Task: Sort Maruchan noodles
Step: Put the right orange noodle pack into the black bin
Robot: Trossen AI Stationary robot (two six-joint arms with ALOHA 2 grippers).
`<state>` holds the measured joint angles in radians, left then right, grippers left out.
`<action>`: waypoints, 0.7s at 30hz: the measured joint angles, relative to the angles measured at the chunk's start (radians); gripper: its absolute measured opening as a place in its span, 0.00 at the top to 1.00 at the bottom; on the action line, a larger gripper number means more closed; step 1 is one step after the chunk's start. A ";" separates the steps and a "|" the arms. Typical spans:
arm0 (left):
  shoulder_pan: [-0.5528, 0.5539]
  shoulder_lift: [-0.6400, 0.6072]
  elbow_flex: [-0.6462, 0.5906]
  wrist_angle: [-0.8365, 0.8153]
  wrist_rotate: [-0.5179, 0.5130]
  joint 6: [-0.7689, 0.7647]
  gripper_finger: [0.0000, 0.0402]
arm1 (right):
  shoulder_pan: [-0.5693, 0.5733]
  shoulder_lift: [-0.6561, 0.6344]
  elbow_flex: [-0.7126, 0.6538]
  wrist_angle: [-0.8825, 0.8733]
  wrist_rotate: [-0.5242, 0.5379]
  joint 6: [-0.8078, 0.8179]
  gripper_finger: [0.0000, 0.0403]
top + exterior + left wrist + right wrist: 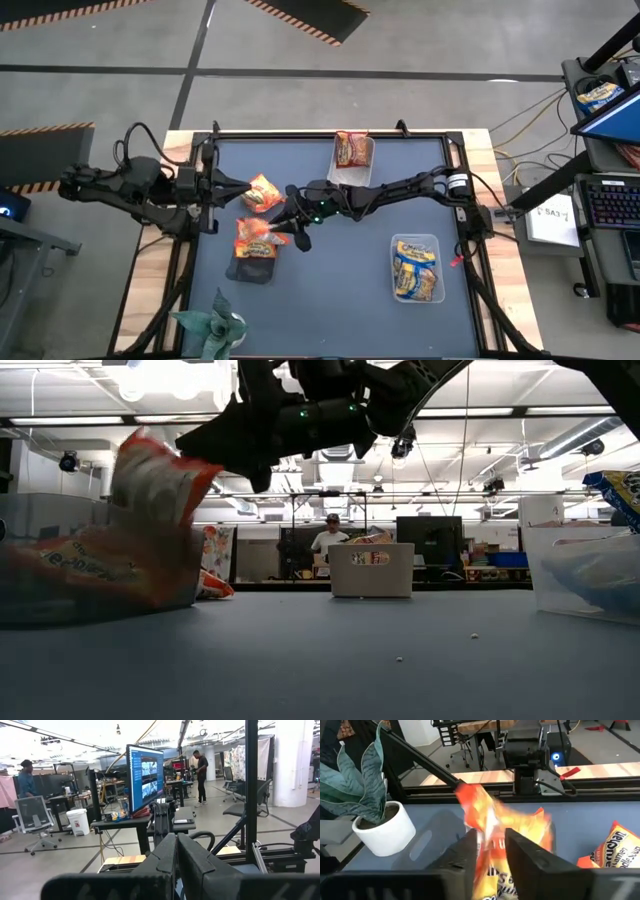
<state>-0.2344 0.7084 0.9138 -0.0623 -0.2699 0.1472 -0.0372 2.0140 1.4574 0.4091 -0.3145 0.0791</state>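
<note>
An orange-red Maruchan packet (487, 827) stands between my right gripper's (491, 851) fingers, over the near-left clear tub (252, 268), which holds more orange packets (256, 246). In the low view the packet (150, 478) sticks up out of that tub (60, 575). My right gripper (291, 232) reaches there from the table's right. My left gripper (238, 185) is shut and holds nothing. Another orange packet (264, 193) lies flat on the mat just beyond its tips. The far tub (352, 160) holds an orange packet, and the right tub (417, 268) holds blue-and-yellow ones. My right gripper is opening and letting go of the orange packet between its two fingers (525, 857), which come slanting down from the table's right. They are on its upper part (492, 840). The packet stands tilted, its lower part down in the tub among the other packets.
A potted plant (215, 325) in a white pot (385, 832) stands at the near-left edge, close to the tub. The dark mat (340, 300) is bare across the middle and near side. People and desks show in the room beyond.
</note>
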 joint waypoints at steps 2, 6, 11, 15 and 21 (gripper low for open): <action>0.000 0.005 0.000 0.002 0.000 0.000 1.00 | 0.001 0.000 0.000 0.000 0.000 0.007 0.70; 0.000 0.013 0.000 0.002 0.000 0.000 1.00 | 0.002 -0.002 0.001 -0.029 -0.003 0.008 0.60; 0.000 0.018 0.000 -0.015 0.000 -0.005 1.00 | 0.000 -0.050 0.008 -0.177 -0.003 -0.004 0.53; 0.000 0.022 0.000 -0.141 0.000 -0.034 1.00 | 0.000 -0.119 0.006 -0.322 0.001 -0.054 0.53; 0.000 0.077 0.000 -0.433 0.000 -0.232 1.00 | 0.029 -0.235 -0.058 -0.454 0.000 -0.124 0.56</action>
<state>-0.2340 0.7851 0.9142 -0.4952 -0.2699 -0.0851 -0.0086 1.7787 1.3998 -0.0444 -0.3145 -0.0445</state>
